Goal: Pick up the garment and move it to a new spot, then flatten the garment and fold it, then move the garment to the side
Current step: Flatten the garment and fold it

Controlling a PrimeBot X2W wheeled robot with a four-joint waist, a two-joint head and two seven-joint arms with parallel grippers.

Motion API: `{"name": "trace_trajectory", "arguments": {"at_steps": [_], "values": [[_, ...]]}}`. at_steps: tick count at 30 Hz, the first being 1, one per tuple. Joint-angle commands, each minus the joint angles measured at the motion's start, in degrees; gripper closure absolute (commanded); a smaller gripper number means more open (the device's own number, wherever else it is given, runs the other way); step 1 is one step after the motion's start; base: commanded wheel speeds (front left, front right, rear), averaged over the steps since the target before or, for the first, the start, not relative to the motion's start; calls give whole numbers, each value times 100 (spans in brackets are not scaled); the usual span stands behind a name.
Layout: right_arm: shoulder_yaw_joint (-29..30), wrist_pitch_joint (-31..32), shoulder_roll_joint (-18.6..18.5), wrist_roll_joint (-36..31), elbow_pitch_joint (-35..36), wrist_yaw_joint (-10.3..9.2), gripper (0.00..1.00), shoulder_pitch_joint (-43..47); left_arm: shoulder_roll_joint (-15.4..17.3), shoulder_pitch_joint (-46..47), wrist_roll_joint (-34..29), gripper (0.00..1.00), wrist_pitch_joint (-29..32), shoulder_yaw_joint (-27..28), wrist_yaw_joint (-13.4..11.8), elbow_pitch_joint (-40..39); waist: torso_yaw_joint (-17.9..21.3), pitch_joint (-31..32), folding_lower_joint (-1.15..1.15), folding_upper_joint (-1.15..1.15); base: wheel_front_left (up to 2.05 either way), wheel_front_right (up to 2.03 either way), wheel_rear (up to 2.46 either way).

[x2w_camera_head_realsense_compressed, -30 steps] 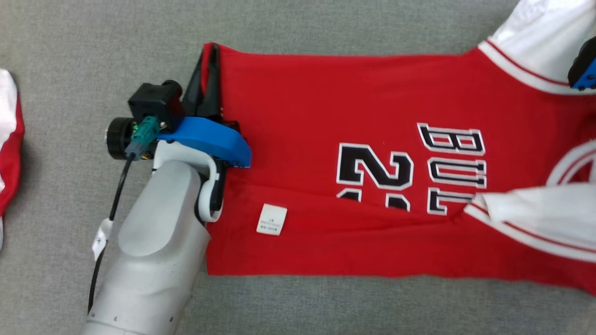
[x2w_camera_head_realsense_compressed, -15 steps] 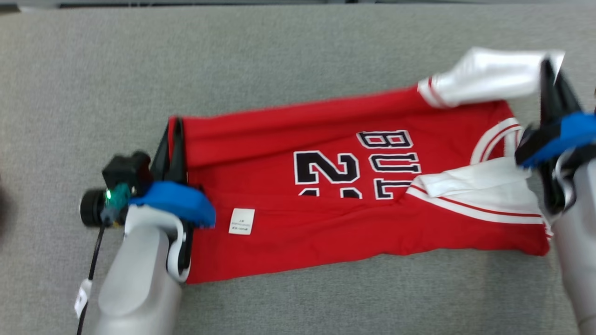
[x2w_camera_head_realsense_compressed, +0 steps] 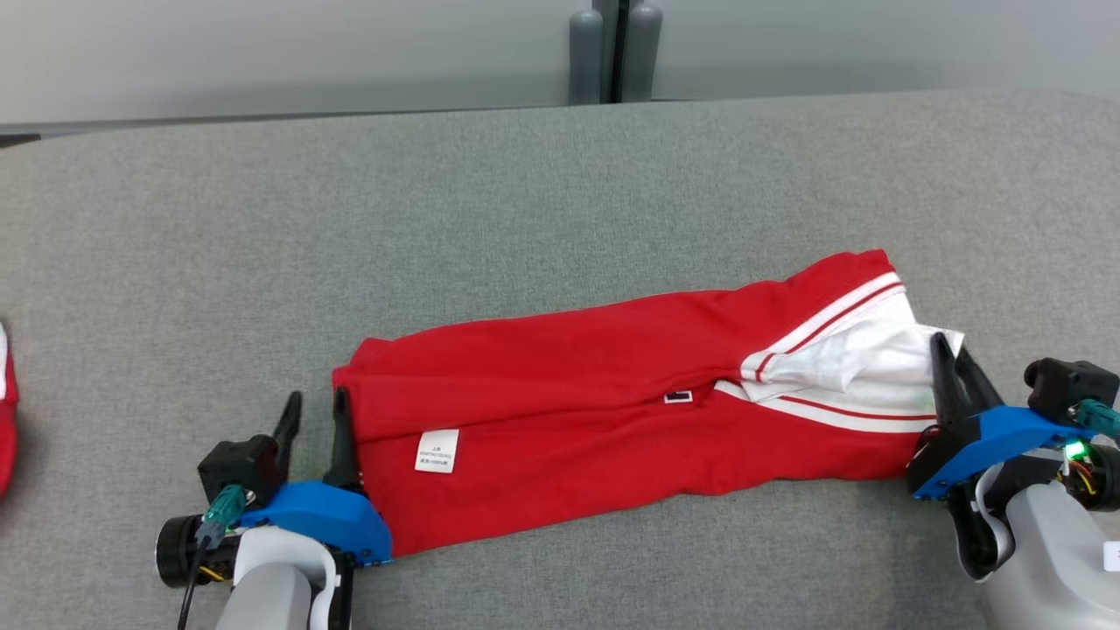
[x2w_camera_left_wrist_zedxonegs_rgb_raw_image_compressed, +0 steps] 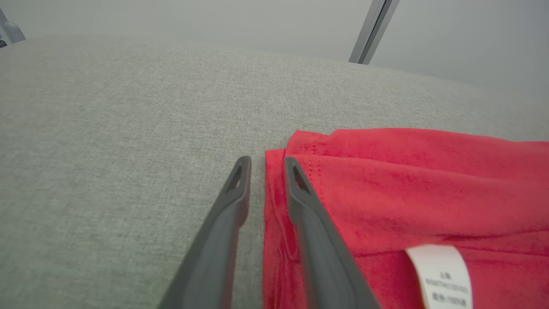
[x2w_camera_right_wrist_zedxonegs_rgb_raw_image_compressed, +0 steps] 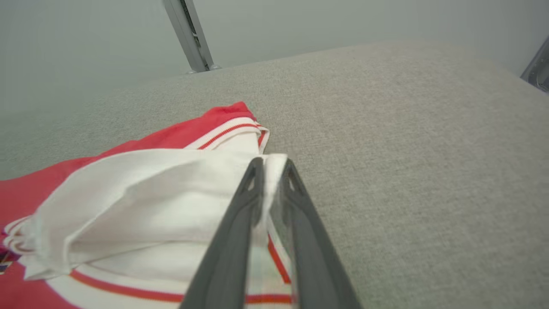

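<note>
A: garment is laid folded lengthwise across the near half of the table, hem toward the left edge. Why?
B: Probably tensioned for flattening. sleeve is clamped in right gripper jaws; left gripper jaws are parted, hem edge between, ungripped.
A: Wrist views?
B: Pinch and hem gap are shown there; overall lie is given by the head view.
</note>
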State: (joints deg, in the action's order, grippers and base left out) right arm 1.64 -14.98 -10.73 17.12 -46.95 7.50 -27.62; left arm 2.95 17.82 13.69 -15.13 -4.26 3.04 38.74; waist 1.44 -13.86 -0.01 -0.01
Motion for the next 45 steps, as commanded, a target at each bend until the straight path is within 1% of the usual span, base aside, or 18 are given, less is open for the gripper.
{"name": "trace_trajectory", "arguments": {"at_steps": [1,4,5,6,7,11,20,23,24,25,26,27,29,31,36,38,40,45], "values": [[61,-29,-26,92,23,-1,0,79,-2,-168,20,0,-2,78,-76,-135,-29,73,1,1,0,0,0],[124,-28,-36,103,47,-1,0,100,-2,-290,141,0,-2,97,-152,-318,-83,130,1,1,0,0,0],[191,-29,-37,124,44,-1,0,110,-8,-421,241,0,-2,68,-216,-498,-154,180,1,1,0,0,0],[191,-29,-37,124,44,-1,0,110,-8,-421,241,0,-2,68,-216,-498,-154,180,1,1,0,0,0],[258,-29,-27,102,9,-1,0,118,-9,-539,306,0,-2,6,-262,-657,-243,228,1,1,0,0,0],[358,-30,-1,1,-219,-1,0,140,-9,-716,390,0,-1,-123,-374,-855,-426,310,1,1,0,0,0],[596,-24,-74,-324,-1253,-1,0,-37,-9,-864,449,0,-2,-314,-432,-1031,-795,344,1,1,0,0,0],[572,16,43,-348,-1740,-1,0,-108,-8,-874,441,0,-2,-295,-456,-1043,-845,326,1,1,0,0,0],[527,41,106,-323,-1844,0,7,-133,-8,-880,426,0,-2,-283,-452,-1046,-849,325,1,1,0,0,0],[468,73,166,-299,-1941,7,24,-152,-7,-884,414,0,-2,-267,-446,-1046,-849,326,1,1,0,0,0],[389,128,234,-280,-2016,8,60,-170,-7,-889,396,0,-2,-259,-443,-1044,-844,332,1,1,0,0,0],[301,149,309,-239,-2069,14,100,-191,-9,-891,391,0,-2,-257,-445,-1045,-836,336,1,1,0,0,0],[142,203,385,-138,-2131,14,100,-202,-8,-882,387,0,-2,-283,-446,-1050,-817,348,1,1,0,0,0],[48,167,358,28,-2105,14,100,-212,-9,-865,404,0,-2,-306,-449,-1046,-789,373,1,1,0,0,0],[59,4,50,322,-1789,-1,100,-226,-7,-876,433,0,-2,-359,-428,-1028,-673,478,1,1,0,0,0],[171,-20,-104,385,-1539,-2,100,-216,-9,-915,441,0,-2,-380,-420,-1027,-587,541,1,1,0,0,0],[339,-27,-170,362,-1205,-2,100,-138,-10,-957,464,0,-2,-402,-419,-1020,-476,616,1,1,0,0,0],[810,-27,-103,155,-431,-1,100,188,-9,-995,568,0,-2,-515,-397,-972,-218,770,1,1,0,0,0]]}}
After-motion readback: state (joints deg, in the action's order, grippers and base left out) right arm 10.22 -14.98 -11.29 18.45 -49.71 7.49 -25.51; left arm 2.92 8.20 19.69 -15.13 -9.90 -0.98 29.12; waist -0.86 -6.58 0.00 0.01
